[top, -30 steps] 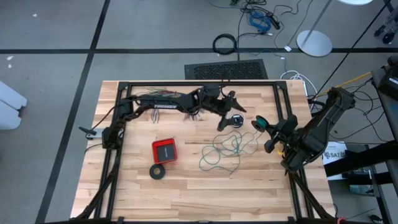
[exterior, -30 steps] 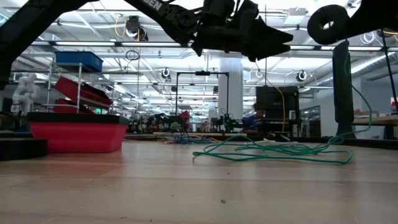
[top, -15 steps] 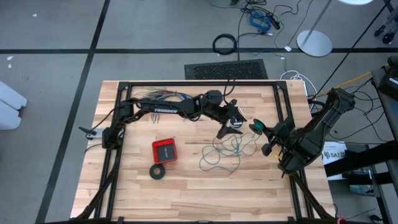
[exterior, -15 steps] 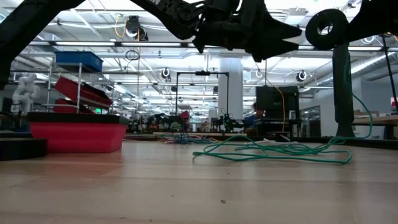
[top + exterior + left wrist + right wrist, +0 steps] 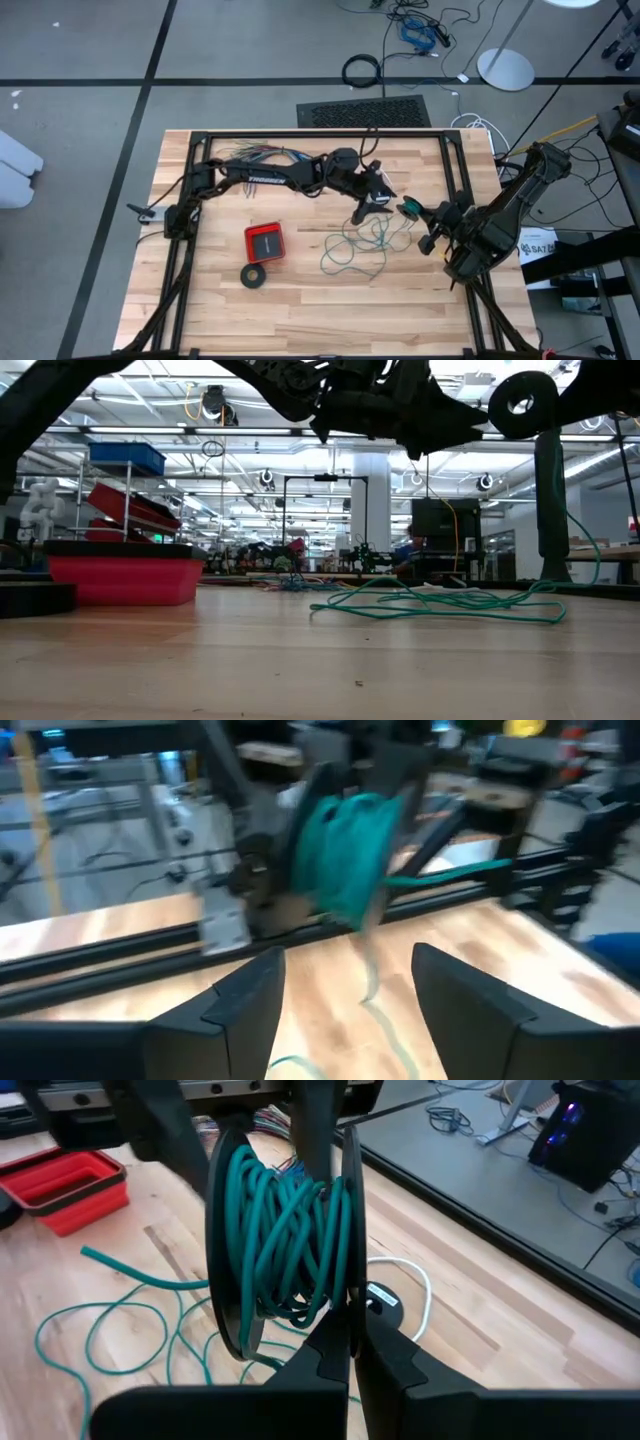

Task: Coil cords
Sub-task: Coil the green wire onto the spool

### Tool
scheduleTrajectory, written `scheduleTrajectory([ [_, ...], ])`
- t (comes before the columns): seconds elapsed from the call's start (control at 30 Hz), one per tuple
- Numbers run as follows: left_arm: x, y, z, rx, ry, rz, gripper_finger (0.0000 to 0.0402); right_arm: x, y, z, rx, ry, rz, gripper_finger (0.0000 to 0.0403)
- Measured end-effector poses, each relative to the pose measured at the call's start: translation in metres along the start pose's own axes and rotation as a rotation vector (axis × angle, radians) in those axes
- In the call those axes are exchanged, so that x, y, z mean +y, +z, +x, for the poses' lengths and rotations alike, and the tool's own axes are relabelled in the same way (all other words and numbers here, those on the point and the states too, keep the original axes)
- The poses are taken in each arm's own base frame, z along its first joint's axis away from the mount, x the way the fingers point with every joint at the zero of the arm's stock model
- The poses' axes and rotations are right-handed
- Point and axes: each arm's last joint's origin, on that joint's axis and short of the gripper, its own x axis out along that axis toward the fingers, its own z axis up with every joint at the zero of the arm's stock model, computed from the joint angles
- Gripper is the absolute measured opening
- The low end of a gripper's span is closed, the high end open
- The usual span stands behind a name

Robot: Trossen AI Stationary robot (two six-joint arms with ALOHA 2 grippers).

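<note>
Winding the teal-green wire (image 5: 358,243) onto a black spool (image 5: 285,1250) appears to be the step in hand, and it is only partly done. The right gripper (image 5: 428,216) sits over the right side of the table (image 5: 300,310) with its fingers pressed together on the spool's rim, holding the spool on edge and clear of the wood; many turns of wire already sit between the two flanges. The remaining wire lies as a loose tangle on the table's middle, between the two arms, with one strand rising from it to the spool. The left gripper (image 5: 377,200) is extended across the table and hangs above the tangle's far edge, just beside the spool; its fingers (image 5: 235,1010) are spread with nothing between them. A thin white cord (image 5: 405,1295) with a small black round piece lies on the wood under the spool. The next move likely calls for the left gripper to descend, close on a free strand near the spool, and lead it around the core, avoiding the white cord. A red box (image 5: 264,243) and black ring (image 5: 253,276) lie close together.
</note>
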Motion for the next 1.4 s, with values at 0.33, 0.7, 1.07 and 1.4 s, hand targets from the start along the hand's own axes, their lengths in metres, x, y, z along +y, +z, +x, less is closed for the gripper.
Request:
scheduleTrajectory([
  [0.33,-0.014,0.002,0.006,-0.017,-0.106,0.003,0.0223,0.008,0.003,0.006,-0.003,0.015,-0.026,0.0000],
  [0.7,-0.015,0.003,0.007,-0.018,-0.102,0.005,0.0132,0.012,0.006,0.012,0.023,0.016,-0.042,0.0000],
  [1.07,-0.015,0.003,0.007,-0.018,-0.101,0.059,0.0018,0.013,0.007,0.012,0.019,0.018,-0.073,0.0000],
  [1.4,-0.014,0.003,0.006,-0.027,-0.130,0.068,0.0004,0.013,0.005,0.006,-0.043,0.033,-0.119,0.0007],
])
